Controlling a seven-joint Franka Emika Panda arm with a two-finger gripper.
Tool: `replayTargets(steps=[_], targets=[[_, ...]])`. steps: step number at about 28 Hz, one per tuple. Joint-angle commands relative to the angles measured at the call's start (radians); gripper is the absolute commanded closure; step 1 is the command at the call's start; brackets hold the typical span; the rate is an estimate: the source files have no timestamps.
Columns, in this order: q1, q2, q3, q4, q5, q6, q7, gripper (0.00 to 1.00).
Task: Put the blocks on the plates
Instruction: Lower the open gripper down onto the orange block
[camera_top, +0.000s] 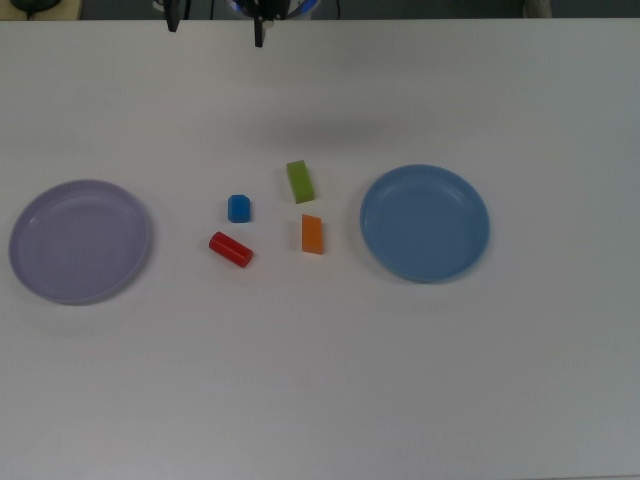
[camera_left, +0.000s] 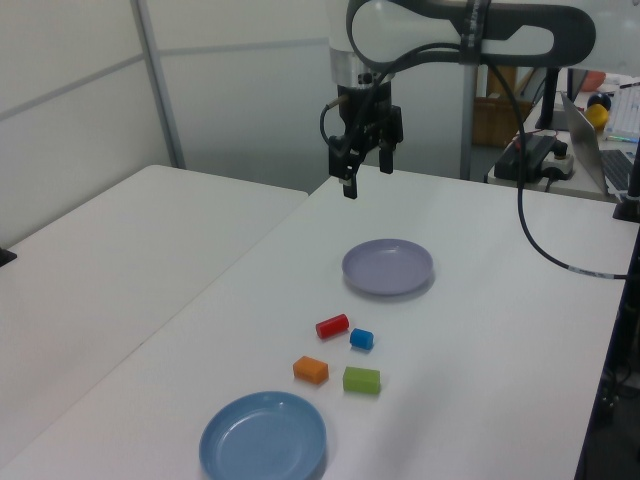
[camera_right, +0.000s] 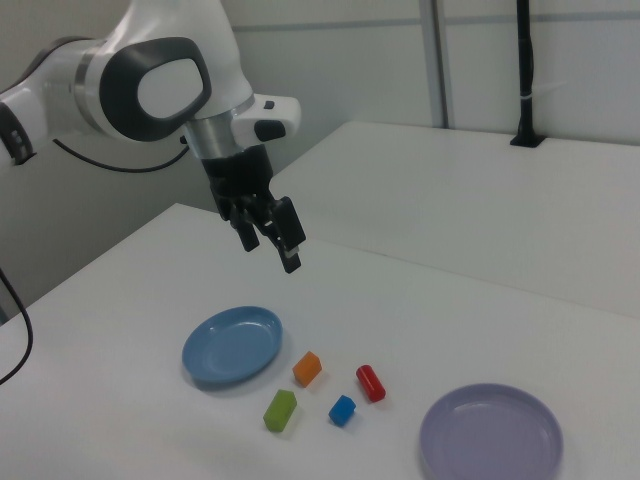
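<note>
Four blocks lie loose on the white table (camera_top: 320, 380) between two plates: a green block (camera_top: 300, 181), a small blue block (camera_top: 239, 208), a red cylinder (camera_top: 231, 249) and an orange block (camera_top: 312, 234). The lavender plate (camera_top: 80, 241) lies at the top view's left and the blue plate (camera_top: 425, 223) at its right; both hold nothing. My gripper (camera_left: 366, 172) hangs high above the table, well away from the blocks, open and holding nothing. The right view shows the gripper (camera_right: 270, 250) high up and nearer the camera than the blue plate (camera_right: 232, 346).
A second white table (camera_left: 120, 250) adjoins this one on the left view's left, with a seam between them. A laptop (camera_left: 600, 150) and cables sit at the left view's far right. A black post (camera_right: 525, 80) stands on the far table in the right view.
</note>
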Motion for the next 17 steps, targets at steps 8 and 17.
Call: replayTargets(steps=[8, 17], targets=[[-0.002, 0.142, 0.018, -0.022, 0.026, 0.027, -0.189, 0.0], [0.029, 0.245, 0.032, -0.098, 0.031, 0.339, -0.153, 0.0]])
